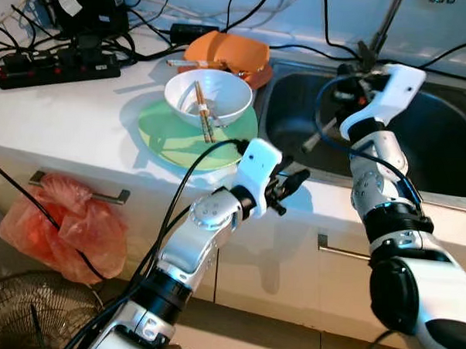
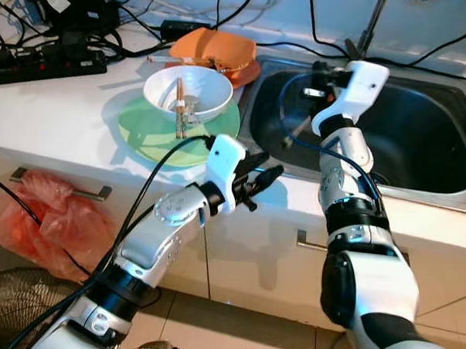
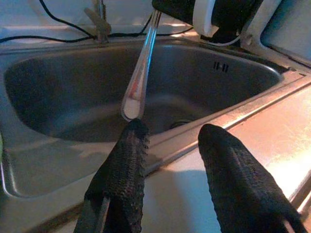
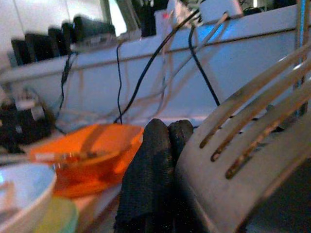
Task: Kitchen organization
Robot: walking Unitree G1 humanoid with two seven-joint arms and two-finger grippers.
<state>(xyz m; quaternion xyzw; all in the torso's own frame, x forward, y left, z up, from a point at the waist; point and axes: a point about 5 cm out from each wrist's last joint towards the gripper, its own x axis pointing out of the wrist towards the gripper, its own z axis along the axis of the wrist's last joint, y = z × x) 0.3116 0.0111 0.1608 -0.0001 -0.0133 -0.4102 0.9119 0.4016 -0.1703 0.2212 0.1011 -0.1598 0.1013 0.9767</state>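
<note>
The sink point(image 1: 451, 145) is big and dark. The green plate point(image 1: 165, 137) holds the white bowl point(image 1: 221, 93) with chopsticks point(image 1: 202, 111). The right gripper point(image 1: 329, 97) squeezes a slotted spatula point(image 3: 138, 82) over the sink, maybe for washing. The left gripper point(image 1: 290, 188) waits, fingers apart, holding nothing.

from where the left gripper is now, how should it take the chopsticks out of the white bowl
Grip the chopsticks by the ends that overhang the white bowl rim on the robot's side, above the green plate. They lie side by side, slanting up out of the bowl, so those tips are free. The left gripper, open at the counter edge, should probably come from above.
</note>
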